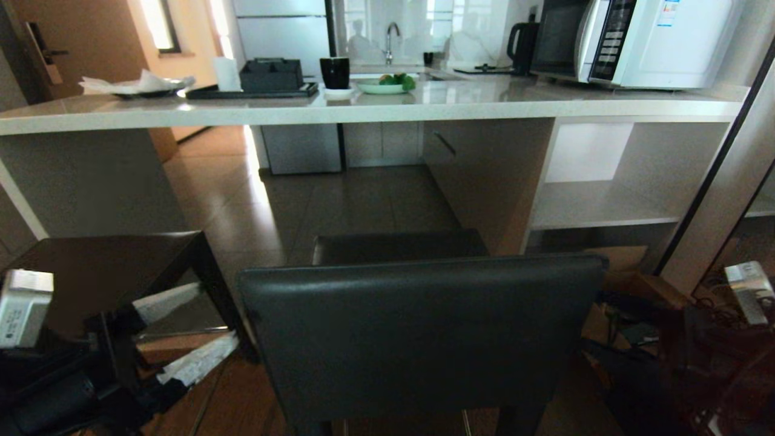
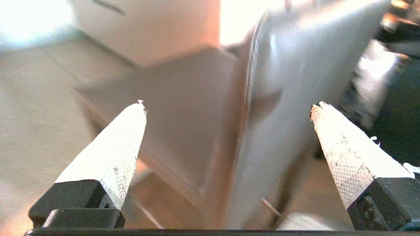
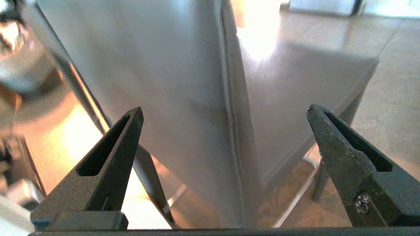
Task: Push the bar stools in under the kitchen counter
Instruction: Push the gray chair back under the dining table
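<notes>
2 bar stools stand short of the tabletop (image 1: 363,112): the near stool (image 1: 424,333) dead centre with its backrest broadside to the robot, the second stool (image 1: 109,272) off to the left. Both end effectors gape wide and empty, the left end effector (image 2: 226,105) and the right end effector (image 3: 224,109) each looking along 1 edge of that backrest. Neither looks nearer, so a square 2-arm push towards the tabletop seems likeliest.

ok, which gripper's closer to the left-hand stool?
Left. The left gripper sits beside a leg of the left-hand stool; the right gripper is at the right-hand edge of the centre stool.
</notes>
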You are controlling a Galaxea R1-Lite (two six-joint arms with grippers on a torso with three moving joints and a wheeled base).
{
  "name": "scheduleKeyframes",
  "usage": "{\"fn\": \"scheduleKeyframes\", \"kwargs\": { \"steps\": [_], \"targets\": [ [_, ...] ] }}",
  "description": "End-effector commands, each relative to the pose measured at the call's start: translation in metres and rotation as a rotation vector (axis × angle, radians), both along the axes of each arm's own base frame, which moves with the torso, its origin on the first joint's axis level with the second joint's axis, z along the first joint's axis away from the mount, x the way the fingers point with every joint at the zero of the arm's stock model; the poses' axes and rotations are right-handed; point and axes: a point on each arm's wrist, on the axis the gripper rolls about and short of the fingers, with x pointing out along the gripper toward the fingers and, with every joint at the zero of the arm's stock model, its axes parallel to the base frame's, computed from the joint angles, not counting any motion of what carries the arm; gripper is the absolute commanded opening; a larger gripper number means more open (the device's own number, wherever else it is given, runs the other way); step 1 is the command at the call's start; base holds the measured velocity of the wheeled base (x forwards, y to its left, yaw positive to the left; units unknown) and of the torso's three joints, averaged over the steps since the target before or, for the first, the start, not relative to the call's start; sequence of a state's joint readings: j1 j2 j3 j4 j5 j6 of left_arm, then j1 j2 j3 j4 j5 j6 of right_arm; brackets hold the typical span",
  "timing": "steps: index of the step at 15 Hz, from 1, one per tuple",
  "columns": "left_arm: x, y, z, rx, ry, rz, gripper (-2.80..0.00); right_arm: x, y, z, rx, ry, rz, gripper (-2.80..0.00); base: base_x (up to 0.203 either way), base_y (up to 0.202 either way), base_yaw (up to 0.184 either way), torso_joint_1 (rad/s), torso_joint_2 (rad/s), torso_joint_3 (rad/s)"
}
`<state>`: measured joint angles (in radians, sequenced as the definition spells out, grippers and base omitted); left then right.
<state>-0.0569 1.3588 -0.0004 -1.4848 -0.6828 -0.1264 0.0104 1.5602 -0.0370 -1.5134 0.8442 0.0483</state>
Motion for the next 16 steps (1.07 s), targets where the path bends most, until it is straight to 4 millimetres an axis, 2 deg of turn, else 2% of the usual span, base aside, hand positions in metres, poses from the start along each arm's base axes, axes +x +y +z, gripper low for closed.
{"fn": "scheduleKeyframes", "kwargs": {
  "steps": [1,5,9,11,12,14,16],
  "targets": [
    [-0.023,0.012,0.018,-0.003,-0.124,0.088,0.0,-0.021,-0.005,0.02,0.037,-0.084,-0.042,0.0,0.0,0.0,0.0,0.0,0.0,0.0],
    [-0.051,0.035,0.029,0.007,-0.108,0.352,0.0,-0.041,-0.034,0.035,0.104,-0.16,-0.554,0.0,0.0,0.0,0.0,0.0,0.0,0.0],
    [-0.079,0.037,0.028,-0.042,0.184,0.53,0.0,-0.068,-0.042,0.043,0.124,-0.115,-0.855,0.0,0.0,0.0,0.0,0.0,0.0,0.0],
    [-0.096,0.032,0.03,-0.055,0.276,0.622,0.0,-0.076,-0.046,0.067,0.182,-0.113,-1.037,0.0,0.0,0.0,0.0,0.0,0.0,0.0],
    [-0.098,0.033,0.032,-0.04,0.261,0.685,0.0,-0.082,-0.045,0.077,0.209,-0.127,-1.07,0.0,0.0,0.0,0.0,0.0,0.0,0.0],
    [-0.1,0.032,0.036,0.068,0.188,0.692,0.0,-0.1,-0.039,0.084,0.223,-0.142,-1.057,0.0,0.0,0.0,0.0,0.0,0.0,0.0],
    [-0.1,0.028,0.036,0.14,0.142,0.559,0.0,-0.126,-0.027,0.085,0.212,-0.174,-0.877,0.0,0.0,0.0,0.0,0.0,0.0,0.0]
  ]
}}
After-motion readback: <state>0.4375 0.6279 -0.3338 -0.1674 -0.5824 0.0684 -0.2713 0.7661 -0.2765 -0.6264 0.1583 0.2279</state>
